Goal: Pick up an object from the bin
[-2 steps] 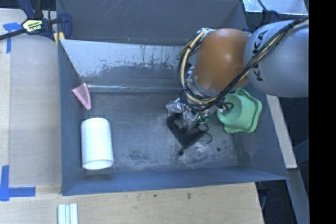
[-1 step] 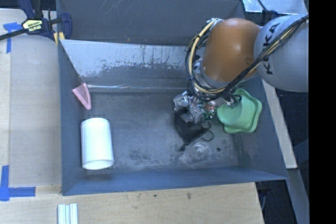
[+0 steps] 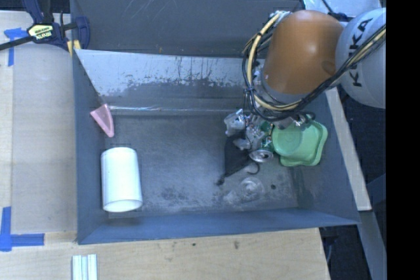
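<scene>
In the camera view, the thing nearest to me is a black flat piece lying on the floor of the bin, right of the middle of the frame. It is dull and dark, broad at its upper end and narrowing to a thin tip at its lower end. Its long axis runs from upper right to lower left, and the thin tip points to the lower left, toward the bin's near wall. The broad end lies under my gripper's metal parts.

My gripper hangs low in the right half of the bin, below my orange cover and the loop of cables at my wrist. It stands over the upper right edge of the black piece. How far it is open I cannot tell, as the metal parts crowd together there, and I cannot tell whether it touches the piece or holds anything.

Just to the right of my gripper lies a pale green lumpy thing with a rounded, wavy outline, close to the bin's right wall. Just below the black piece there is a small clear thing, hard to make out.

Well apart, in the left of the frame, a white cylinder lies on its side with its long axis running up and down the frame. Above it, a small pink wedge rests near the left wall.
</scene>
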`<state>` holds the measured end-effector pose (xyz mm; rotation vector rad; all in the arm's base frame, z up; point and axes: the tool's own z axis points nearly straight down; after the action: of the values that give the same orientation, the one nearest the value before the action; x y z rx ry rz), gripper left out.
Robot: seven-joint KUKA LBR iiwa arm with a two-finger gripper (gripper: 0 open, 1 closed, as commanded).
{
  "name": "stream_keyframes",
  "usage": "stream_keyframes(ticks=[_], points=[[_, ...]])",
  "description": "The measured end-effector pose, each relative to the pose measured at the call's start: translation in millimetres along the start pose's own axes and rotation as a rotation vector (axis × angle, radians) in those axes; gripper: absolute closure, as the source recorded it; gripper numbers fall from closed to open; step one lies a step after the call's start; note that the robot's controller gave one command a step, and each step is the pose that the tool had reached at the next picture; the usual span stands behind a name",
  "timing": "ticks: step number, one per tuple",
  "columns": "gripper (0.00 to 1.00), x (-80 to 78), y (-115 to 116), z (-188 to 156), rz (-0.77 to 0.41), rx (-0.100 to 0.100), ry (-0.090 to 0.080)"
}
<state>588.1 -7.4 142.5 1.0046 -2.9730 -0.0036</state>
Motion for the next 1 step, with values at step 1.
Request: stream_keyframes(ticks=[1], points=[[1.0, -10.8, -19.4, -28.6, -0.018, 0.011, -0.014]])
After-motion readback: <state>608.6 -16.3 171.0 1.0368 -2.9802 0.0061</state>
